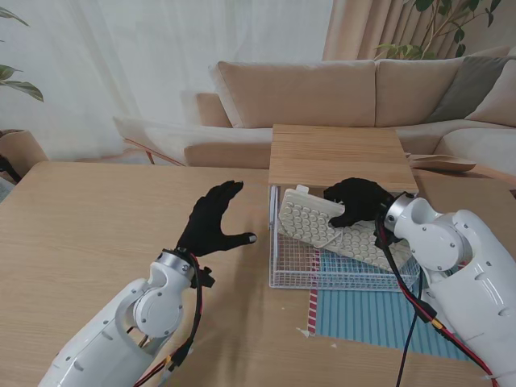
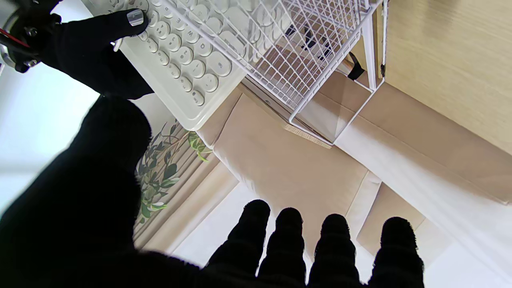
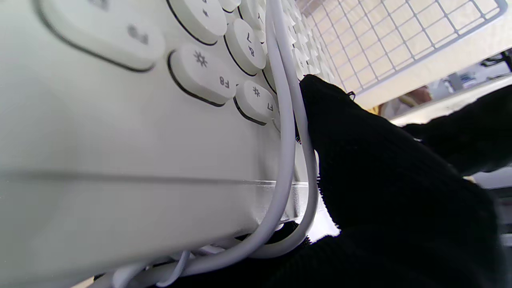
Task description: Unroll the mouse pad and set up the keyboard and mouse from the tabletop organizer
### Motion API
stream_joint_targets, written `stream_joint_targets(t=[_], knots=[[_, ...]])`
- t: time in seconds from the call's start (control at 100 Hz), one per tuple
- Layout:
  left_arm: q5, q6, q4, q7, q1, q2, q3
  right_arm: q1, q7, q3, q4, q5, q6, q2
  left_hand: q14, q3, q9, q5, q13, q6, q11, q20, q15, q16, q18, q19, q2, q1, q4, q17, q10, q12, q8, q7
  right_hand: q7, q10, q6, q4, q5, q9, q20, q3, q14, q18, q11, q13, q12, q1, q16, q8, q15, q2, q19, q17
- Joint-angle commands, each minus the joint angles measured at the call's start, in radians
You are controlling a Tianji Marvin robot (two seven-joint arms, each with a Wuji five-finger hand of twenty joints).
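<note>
The mouse pad (image 1: 379, 318) already lies flat on the desk (image 1: 89, 234), partly under the wire organizer (image 1: 339, 270). The right hand (image 1: 359, 201) grips the white keyboard (image 1: 322, 226), which tilts up out of the organizer. The left hand (image 1: 211, 222) waits just to the left, fingers spread, holding nothing. The keyboard must still go on the pad. I cannot see the mouse.

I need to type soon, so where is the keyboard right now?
In the stand's view the keyboard is on the right, tilted inside the wire organizer in front of its wooden top, held by the right hand.
</note>
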Motion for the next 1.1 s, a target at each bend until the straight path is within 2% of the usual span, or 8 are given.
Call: stream_joint_targets(t=[0.0,0.34,0.62,0.89,1.09], knots=[[-0.011,0.009,-0.009,-0.024,-0.004,-0.005,-0.002,0.005,0.009,0.009,-0.038,0.002,-0.014,-0.005,-0.002,0.014,0.006,-0.025,-0.032,0.011,0.003,0.004,0.005,0.022,0.009,-0.029,-0.001,0.010,0.000,-0.002,0.018,-0.018,0.015,0.011,0.066,0.067,-0.130,0.043,0.050,0.016,0.012,0.203,-0.039,-0.035,0.048,0.045,0.012,0.148,0.032,0.042,0.102,0.058,-0.018,-0.037],[-0.030,0.012,-0.018,-0.044,-0.005,-0.004,-0.006,0.009,0.017,0.033,-0.082,0.007,-0.051,-0.002,0.000,0.022,0.015,-0.026,-0.025,0.012,0.025,-0.001,0.013,0.026,0.016,-0.029,-0.006,0.005,-0.003,0.004,0.021,-0.055,0.023,0.026,0.065,0.061,-0.139,0.043,0.052,0.016,0.018,0.205,-0.043,-0.039,0.047,0.041,0.013,0.148,0.036,0.044,0.099,0.056,-0.024,-0.039],[-0.096,0.031,-0.006,-0.091,-0.031,-0.006,0.000,0.014,0.034,0.045,-0.108,0.004,-0.076,0.002,0.000,0.041,0.015,-0.030,-0.025,0.010,0.032,-0.005,0.017,0.019,0.013,-0.030,-0.020,0.011,-0.005,0.007,0.019,-0.077,0.026,0.031,0.066,0.062,-0.138,0.043,0.053,0.016,0.021,0.210,-0.045,-0.039,0.047,0.041,0.013,0.148,0.038,0.047,0.097,0.054,-0.028,-0.040],[-0.119,0.048,0.001,-0.091,-0.037,-0.012,0.010,-0.005,0.021,0.072,-0.124,-0.033,-0.103,0.004,0.002,0.047,0.019,-0.024,-0.023,0.019,0.041,-0.008,0.021,0.017,0.014,-0.029,-0.020,0.009,-0.007,0.009,0.024,-0.083,0.032,0.044,0.067,0.058,-0.137,0.044,0.054,0.021,0.022,0.226,-0.051,-0.041,0.043,0.045,0.012,0.144,0.038,0.053,0.088,0.044,-0.038,-0.037],[-0.139,0.057,0.003,-0.096,-0.046,-0.015,0.018,-0.008,0.025,0.084,-0.143,-0.023,-0.118,0.005,0.002,0.044,0.021,-0.027,-0.022,0.016,0.047,-0.009,0.024,0.015,0.016,-0.028,-0.018,0.007,-0.008,0.011,0.024,-0.088,0.039,0.057,0.067,0.057,-0.140,0.044,0.054,0.023,0.021,0.229,-0.051,-0.039,0.042,0.045,0.013,0.143,0.040,0.055,0.087,0.044,-0.044,-0.034]])
